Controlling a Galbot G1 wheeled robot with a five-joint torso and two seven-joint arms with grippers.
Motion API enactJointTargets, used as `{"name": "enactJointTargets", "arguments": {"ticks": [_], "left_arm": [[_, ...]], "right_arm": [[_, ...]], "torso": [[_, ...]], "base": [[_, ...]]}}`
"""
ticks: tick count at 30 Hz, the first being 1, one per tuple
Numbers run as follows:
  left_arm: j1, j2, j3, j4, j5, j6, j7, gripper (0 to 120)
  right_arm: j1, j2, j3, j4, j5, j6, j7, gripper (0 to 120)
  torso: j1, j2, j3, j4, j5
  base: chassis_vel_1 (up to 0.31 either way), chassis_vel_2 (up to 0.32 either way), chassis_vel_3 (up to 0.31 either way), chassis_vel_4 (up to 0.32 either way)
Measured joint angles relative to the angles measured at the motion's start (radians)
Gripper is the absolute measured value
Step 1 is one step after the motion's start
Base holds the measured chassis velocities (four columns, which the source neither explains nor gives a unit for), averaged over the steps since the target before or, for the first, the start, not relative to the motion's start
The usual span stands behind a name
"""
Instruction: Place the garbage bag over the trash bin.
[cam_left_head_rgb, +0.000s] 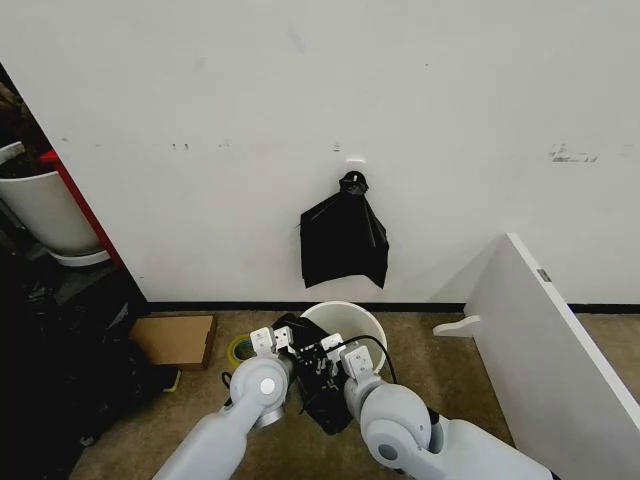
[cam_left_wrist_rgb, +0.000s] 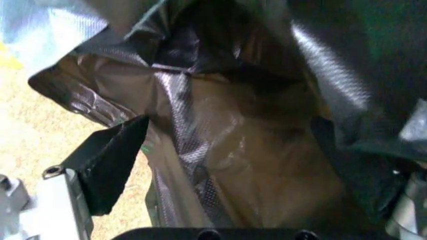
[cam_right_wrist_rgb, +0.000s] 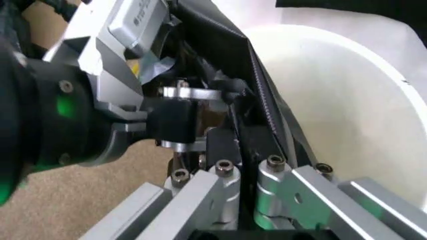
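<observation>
garbage bag: black, crinkly, bunched up low in front of the robot, right at the near-left edge of the bin's rim. It hangs down between the two grippers toward the floor, not draped over the opening. In the left wrist view the plastic is right up against the camera, glossy and folded, looking brownish where light comes through.

trash bin: round, white, standing on the tan floor against the wall, mouth open. In the right wrist view its pale inside sits just past the bag.

left gripper: down at the bag's left side, near the bin rim. One black finger pad shows with bag film beside it. The jaws are wide apart, not clamped on the plastic.

right gripper: right next to the left one, at the bag. In its wrist view the two metal fingers sit nearly together with a thin black fold of bag pinched in the slit, so it's clamped on the bag.

wall stuff: another black bag bunch hangs from a white hook straight above the bin.

around it: a flat cardboard piece and a yellowish tape roll on the floor left of the bin, a white board leaning at the right, a big white plant pot far left.
</observation>
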Motion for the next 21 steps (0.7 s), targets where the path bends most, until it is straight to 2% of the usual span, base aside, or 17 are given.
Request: {"name": "enactJointTargets", "arguments": {"ticks": [14,17,20,21], "left_arm": [[-0.058,-0.014,0.007,0.065,-0.023,0.066,-0.069,92],[-0.071,-0.018,0.014,0.078,-0.027,0.076,-0.072,88],[-0.085,-0.024,0.023,0.093,-0.033,0.085,-0.092,73],[-0.085,-0.024,0.023,0.093,-0.033,0.085,-0.092,73]], "right_arm": [[-0.013,0.005,0.010,0.002,0.010,-0.001,0.006,0],[-0.019,0.005,0.015,0.003,0.010,-0.001,0.006,0],[-0.021,0.002,0.020,0.005,0.012,0.000,0.006,0],[-0.021,0.002,0.020,0.005,0.012,0.000,0.006,0]], "torso": [[0.000,0.000,0.000,0.0000,0.0000],[0.000,0.000,0.000,-0.0001,0.0000],[0.000,0.000,0.000,-0.0001,0.0000],[0.000,0.000,0.000,-0.0001,0.0000]], "base": [[0.000,0.000,0.000,0.000],[0.000,0.000,0.000,0.000],[0.000,0.000,0.000,0.000],[0.000,0.000,0.000,0.000]]}}
